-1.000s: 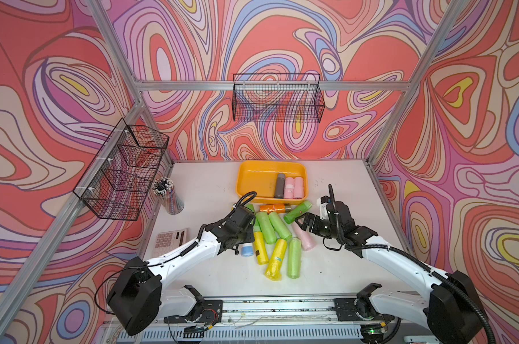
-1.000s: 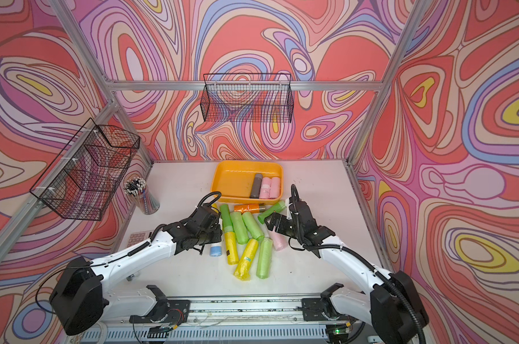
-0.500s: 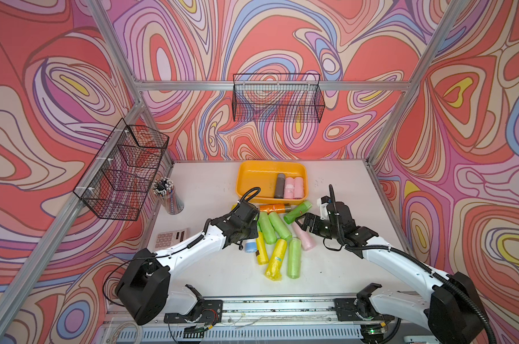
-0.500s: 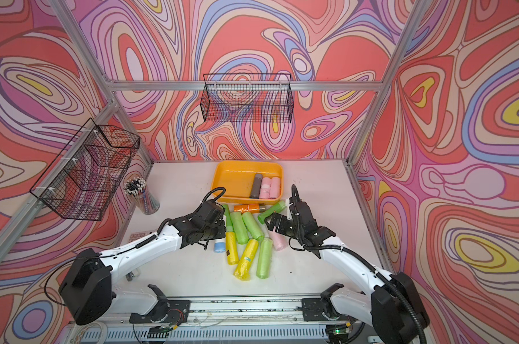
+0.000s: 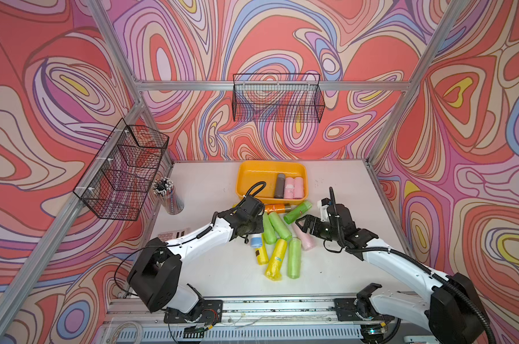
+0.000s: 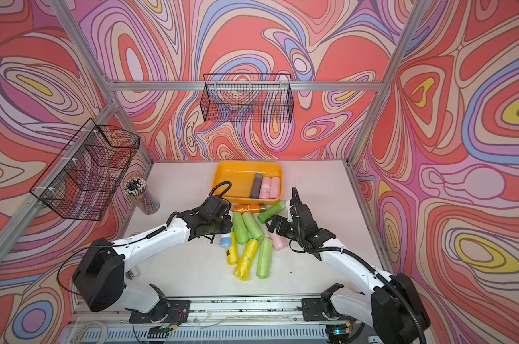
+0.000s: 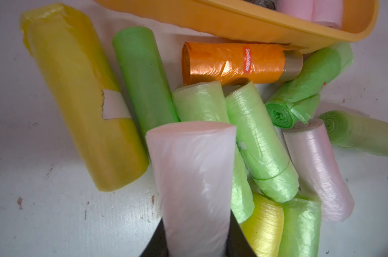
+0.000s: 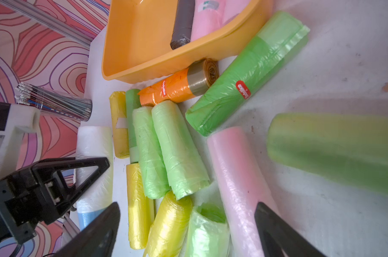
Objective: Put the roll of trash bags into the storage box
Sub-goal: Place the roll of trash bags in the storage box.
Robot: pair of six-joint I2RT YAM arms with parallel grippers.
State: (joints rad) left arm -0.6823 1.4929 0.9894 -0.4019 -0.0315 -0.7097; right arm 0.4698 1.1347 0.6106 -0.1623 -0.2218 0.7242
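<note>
Since its jaws are clamped on the pale translucent plastic roll of trash bags with a blue end [image 7: 193, 178], the left gripper [image 7: 196, 235] holds it lengthwise, low near the middle of the white bench [image 5: 210, 268], likely so it slides in beside the grey roll and two pink rolls [image 5: 288, 187] stowed in the box. Beyond it, by the bench's back edge, sits the shallow orange-yellow plastic storage box [image 5: 258, 178], its left half bare. The right gripper [image 8: 186, 205] hangs spread wide over a pink plastic roll [image 8: 239, 178] in the loose green, yellow and orange pile [image 5: 277, 238].
</note>
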